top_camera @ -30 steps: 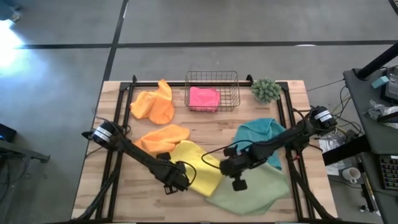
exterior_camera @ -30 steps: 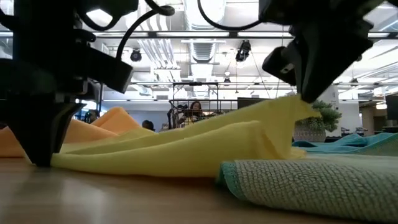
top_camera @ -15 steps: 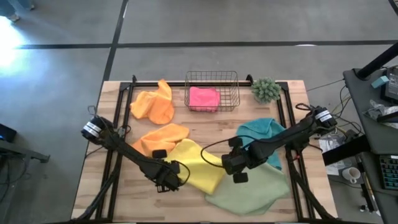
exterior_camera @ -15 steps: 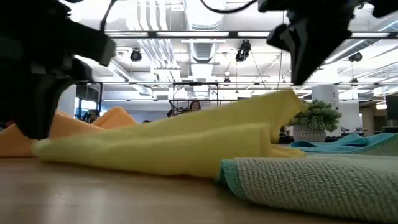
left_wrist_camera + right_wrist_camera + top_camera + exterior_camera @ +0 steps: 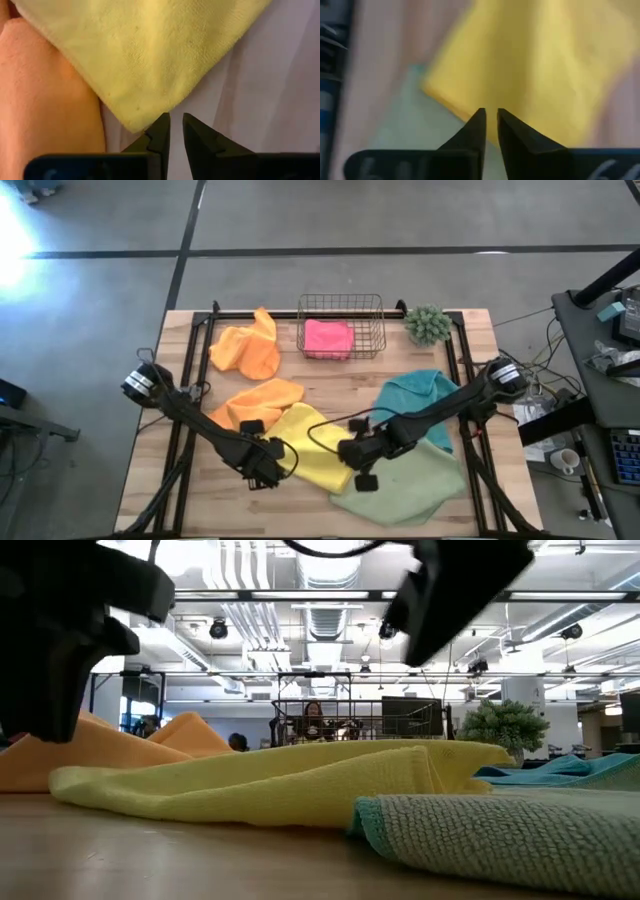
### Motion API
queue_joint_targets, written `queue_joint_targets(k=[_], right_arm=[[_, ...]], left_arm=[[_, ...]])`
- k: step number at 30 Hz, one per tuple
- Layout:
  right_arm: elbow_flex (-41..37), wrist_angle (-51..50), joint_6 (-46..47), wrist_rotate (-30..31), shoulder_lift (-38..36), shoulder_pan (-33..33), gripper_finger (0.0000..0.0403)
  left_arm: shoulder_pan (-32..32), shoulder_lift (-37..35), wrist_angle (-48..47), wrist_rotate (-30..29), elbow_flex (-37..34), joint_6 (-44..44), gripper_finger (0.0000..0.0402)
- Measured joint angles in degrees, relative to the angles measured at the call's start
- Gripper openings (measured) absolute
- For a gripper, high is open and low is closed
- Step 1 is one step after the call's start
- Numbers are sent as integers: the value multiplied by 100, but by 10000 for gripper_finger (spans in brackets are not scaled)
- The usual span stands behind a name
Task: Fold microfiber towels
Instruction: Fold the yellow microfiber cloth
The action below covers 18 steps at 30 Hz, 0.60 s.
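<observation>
- I see the wooden table [image 5: 330, 385] filling the middle of the high view, with a dark rail frame round its edges.
- The light green towel [image 5: 405, 485] is the largest cloth; it lies crumpled at the lower right of the table, and in the low view its nubby edge fills the lower right foreground.
- The yellow towel [image 5: 312, 442] lies flat at lower centre, its right edge over the light green one and its left corner touching an orange towel [image 5: 258, 402].
- The teal towel [image 5: 425, 402] is bunched right of centre, partly under my right arm.
- A second orange towel [image 5: 250, 348] sits heaped at the upper left of the table.
- The wire basket [image 5: 341, 326] stands at top centre against the far rail, with the pink towel [image 5: 328, 337] folded inside it.
- The small fuzzy plant [image 5: 428, 324] stands just right of the basket.
- My right gripper [image 5: 355, 455] hangs above the yellow towel's right edge; in its wrist view the fingers [image 5: 476, 131] are nearly together with nothing between them.
- My left gripper [image 5: 262, 470] is beside the yellow towel's lower left corner; its fingers [image 5: 161, 129] show only a narrow gap, holding nothing, just off the cloth's tip.
</observation>
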Motion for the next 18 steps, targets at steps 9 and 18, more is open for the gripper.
queue_joint_targets(k=[9,18], right_arm=[[806,411,-156,-173,1213,37,100],[1793,368,-303,-617,2390,101,78]], left_arm=[[-292,-791,-260,4,7,-463,37],[-698,-1043,-263,-1,13,-660,37]])
